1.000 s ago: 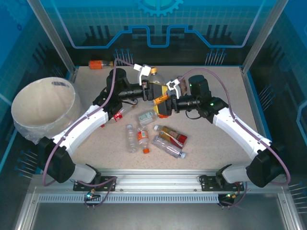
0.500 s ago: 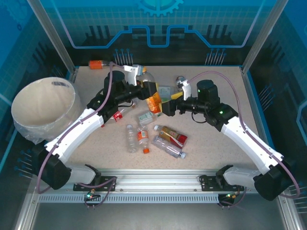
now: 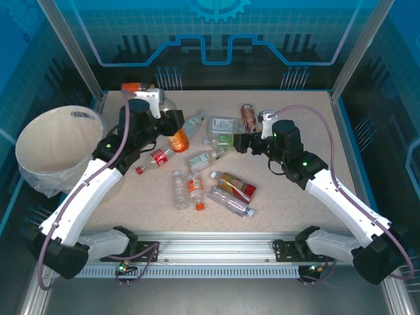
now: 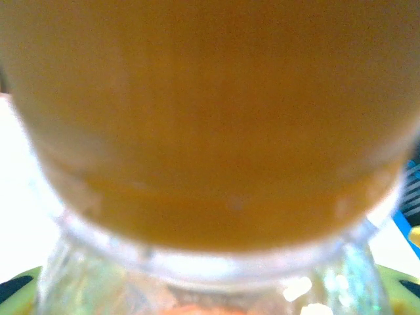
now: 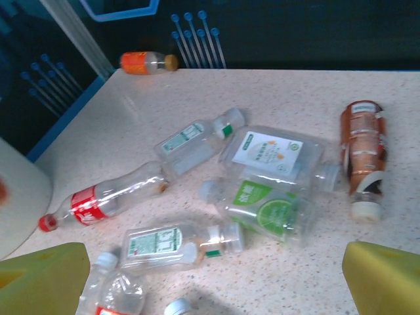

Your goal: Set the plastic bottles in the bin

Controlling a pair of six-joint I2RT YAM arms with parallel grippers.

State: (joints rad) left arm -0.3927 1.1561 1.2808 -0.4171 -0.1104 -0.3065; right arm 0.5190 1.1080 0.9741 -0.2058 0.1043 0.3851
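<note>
Item, orange bottle [image 3: 179, 140]: hanging over the far left part of the tabletop [image 3: 298, 121], the left gripper [image 3: 174, 130] clamping on it; in the left wrist view its orange body is pressing blurred against the lens, above a clear band. Item, bin [image 3: 59, 152]: standing beyond the tabletop's left edge, apart from the held bottle, a clear liner [image 3: 33, 174] bunching around its outside. Item, remaining plastic bottles, all lying on their sides. An orange-labelled bottle [image 3: 134, 87] is resting at the far left corner. A red-labelled bottle [image 3: 155, 159] is lying just on the near side of the left gripper. Toward the middle of the far half, a slim clear bottle [image 3: 192, 123], a flat white-labelled bottle [image 3: 222, 123], a green-labelled bottle [image 3: 223, 139] and a brown bottle [image 3: 248, 117] are clustering close together, the flat one and the green-labelled one touching. A small white-labelled bottle [image 3: 203, 159] is lying near the centre. Toward the near edge, a bare clear bottle [image 3: 178, 189], an orange-capped bottle [image 3: 195, 190], a brown-and-red bottle [image 3: 235, 186] and a blue-capped bottle [image 3: 230, 201] are lying side by side. Item, right gripper [image 3: 241, 142]: hovering just right of the green-labelled bottle, its yellow fingers [image 5: 42, 279] spreading wide with nothing between them.
</note>
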